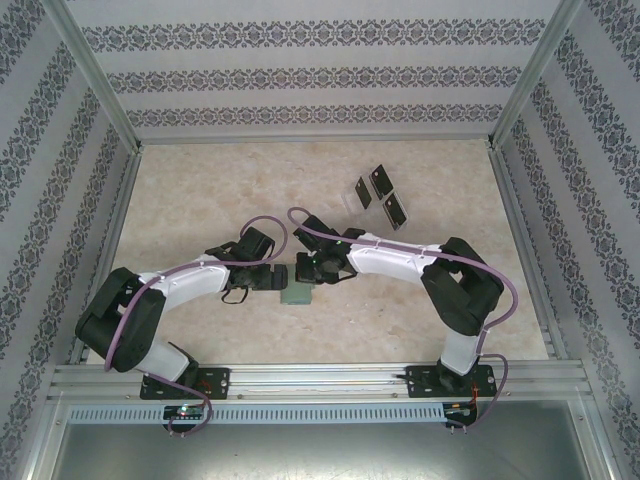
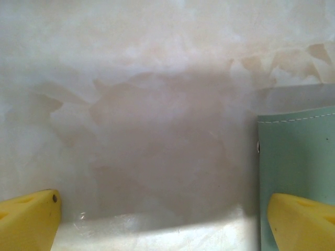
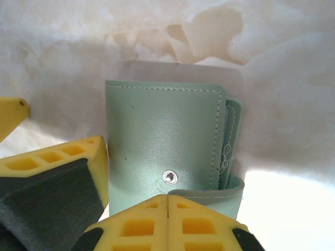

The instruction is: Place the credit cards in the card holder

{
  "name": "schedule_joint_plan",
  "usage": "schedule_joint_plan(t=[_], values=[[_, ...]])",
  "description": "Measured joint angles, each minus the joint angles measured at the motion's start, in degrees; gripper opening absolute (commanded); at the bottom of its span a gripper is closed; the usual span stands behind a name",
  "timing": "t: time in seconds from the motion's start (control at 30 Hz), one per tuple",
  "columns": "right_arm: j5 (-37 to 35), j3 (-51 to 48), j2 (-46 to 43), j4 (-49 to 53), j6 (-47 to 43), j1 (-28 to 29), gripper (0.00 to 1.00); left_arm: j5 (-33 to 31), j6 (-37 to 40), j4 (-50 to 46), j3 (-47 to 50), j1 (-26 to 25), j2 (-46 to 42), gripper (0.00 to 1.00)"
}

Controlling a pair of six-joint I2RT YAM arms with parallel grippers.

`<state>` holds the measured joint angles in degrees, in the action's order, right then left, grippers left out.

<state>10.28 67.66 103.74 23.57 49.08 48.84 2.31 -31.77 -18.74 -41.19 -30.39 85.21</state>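
Observation:
The grey-green card holder (image 3: 157,130) lies closed on the table, its snap stud (image 3: 169,177) bare. Its tab (image 3: 214,187) curls up from the right edge, and its end sits between the fingertips of my right gripper (image 3: 167,209), which is shut on it. From above, the card holder (image 1: 297,295) lies between both grippers. My left gripper (image 2: 165,222) is open wide and low over the table, its right fingertip (image 2: 301,219) over the card holder's left edge (image 2: 298,151). Three black credit cards (image 1: 381,181) lie farther back, right of centre, apart from both grippers.
A clear plastic piece (image 1: 352,194) lies beside the cards. Patterned walls with metal posts close in the table (image 1: 200,200) on three sides. The two arms nearly meet mid-table, left gripper (image 1: 266,272) and right gripper (image 1: 306,272) close together.

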Motion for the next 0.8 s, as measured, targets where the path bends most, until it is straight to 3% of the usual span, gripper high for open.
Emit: schedule_joint_plan(t=[0.8], values=[[0.09, 4.09, 4.81, 1.09, -1.14, 0.02, 0.00, 0.20, -0.42, 0.83, 0.33, -0.04, -0.04, 1.00]])
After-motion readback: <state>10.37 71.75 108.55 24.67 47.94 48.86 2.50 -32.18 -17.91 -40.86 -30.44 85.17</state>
